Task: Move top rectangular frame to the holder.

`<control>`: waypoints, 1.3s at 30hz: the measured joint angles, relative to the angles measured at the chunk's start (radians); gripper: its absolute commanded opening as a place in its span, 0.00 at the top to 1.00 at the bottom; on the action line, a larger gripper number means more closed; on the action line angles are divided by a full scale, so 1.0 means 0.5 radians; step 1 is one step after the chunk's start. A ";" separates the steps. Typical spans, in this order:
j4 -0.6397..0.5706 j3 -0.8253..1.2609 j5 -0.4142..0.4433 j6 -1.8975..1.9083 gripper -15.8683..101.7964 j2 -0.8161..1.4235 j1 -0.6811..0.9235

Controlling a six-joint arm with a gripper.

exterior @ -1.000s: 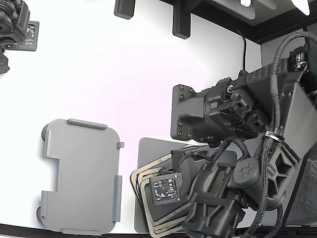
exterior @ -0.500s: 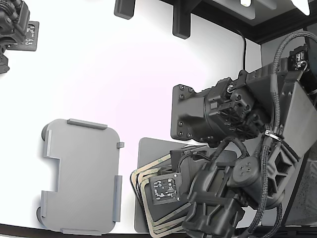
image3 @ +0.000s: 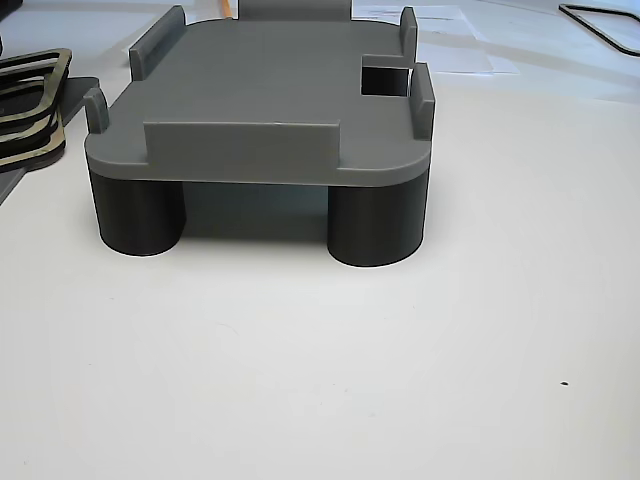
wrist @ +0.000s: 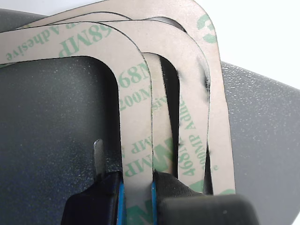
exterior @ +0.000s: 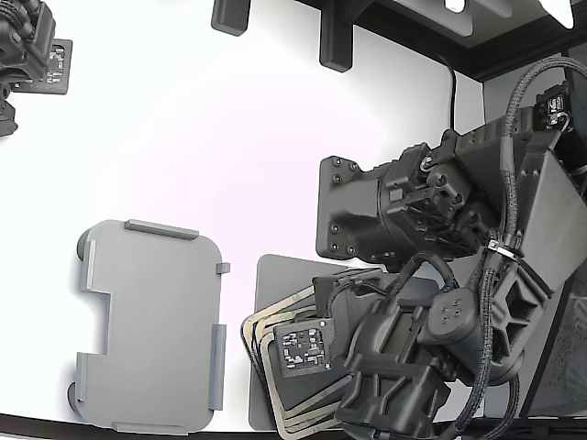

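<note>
Now the arm is settling lower over the stack: compared with a second ago, the tagged wrist block in the exterior view is sitting slightly further toward 10 o'clock, and the cabling above it is bending more. Nothing else is shifting; the frames are lying as before.

Gripper: in the wrist view its two fingers are straddling one side rail of the top rectangular frame, one finger inside the hollow middle, one on the outer edge over the next frame down. The blue-edged pads are appearing to touch the rail on both sides, so I am reading this as pinching the rail, though how firmly I cannot tell.

Top rectangular frame: sitting on the fanned stack of like frames, which is resting on the dark mat. In the exterior view the stack is lying at roughly 6 o'clock from scene centre, mostly under the arm.

Holder: standing at about 7 o'clock in the exterior view, well apart from the stack, nothing on it. The other view is showing it raised on dark round legs.

Judgement: the grasp is being closed; lifting is not yet begun. Risk: a lower frame sticking and rising with the top one.
</note>
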 measured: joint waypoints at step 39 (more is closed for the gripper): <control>0.629 -1.537 -0.006 2.602 0.94 -0.607 -0.841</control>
